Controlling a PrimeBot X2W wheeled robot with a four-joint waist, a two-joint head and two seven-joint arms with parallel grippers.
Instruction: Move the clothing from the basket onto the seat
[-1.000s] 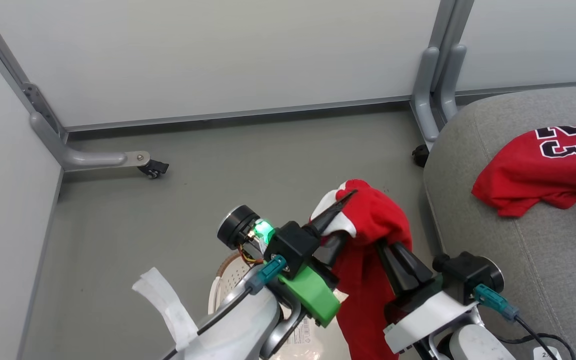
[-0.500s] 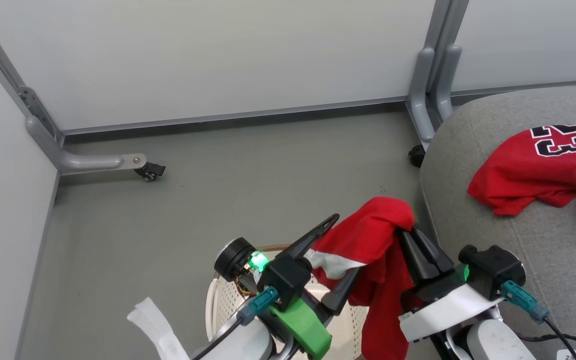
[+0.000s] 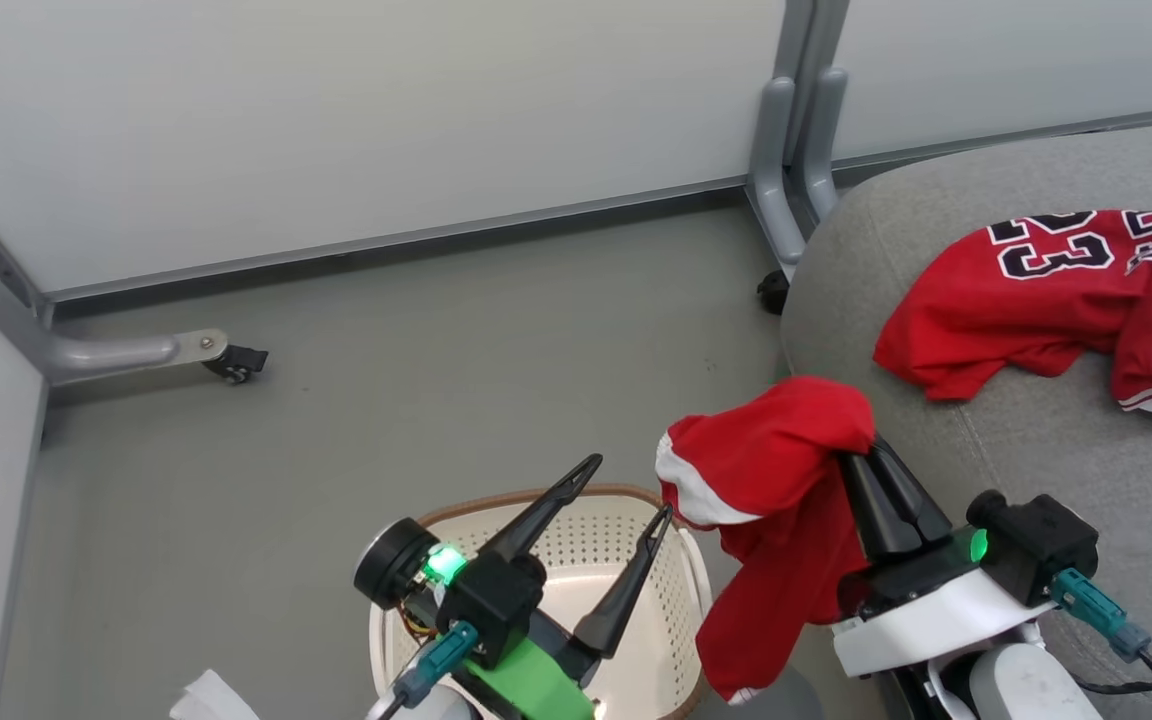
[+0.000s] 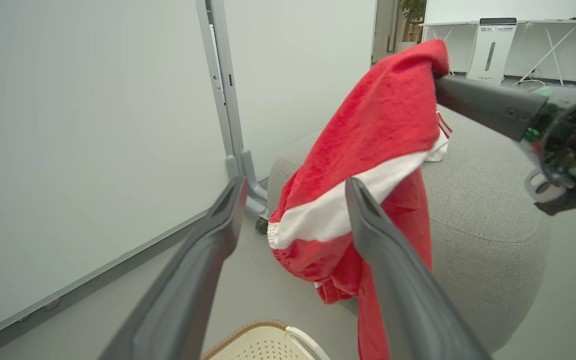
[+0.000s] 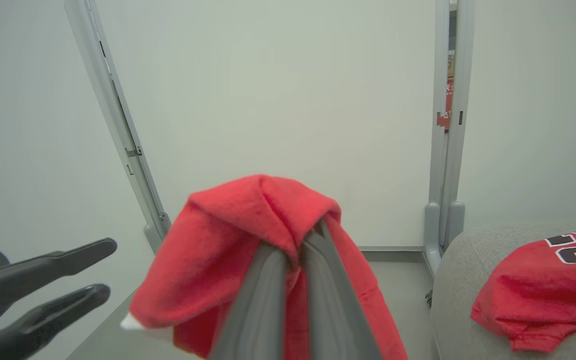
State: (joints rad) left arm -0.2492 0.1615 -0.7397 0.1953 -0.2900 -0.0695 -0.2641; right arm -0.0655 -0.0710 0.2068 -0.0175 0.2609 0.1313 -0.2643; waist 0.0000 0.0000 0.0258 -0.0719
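Looking down at a grey floor (image 3: 436,330) hemmed by white partition panels (image 3: 336,120). Pinching the striped red garment (image 3: 776,460) with the right gripper (image 3: 864,470), fingers pressed together, dangling it between cream basket (image 3: 586,530) and grey seat (image 3: 1036,460). Holding the left gripper (image 3: 632,485) spread above the basket. Showing the "23" jersey (image 3: 1016,300) lying on the seat.

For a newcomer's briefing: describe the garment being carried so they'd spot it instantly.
Start at the large grey fabric seat. Beside its rounded edge, a red garment with a white band hangs from the right gripper. Unlike the red "23" jersey, it lies on nothing.
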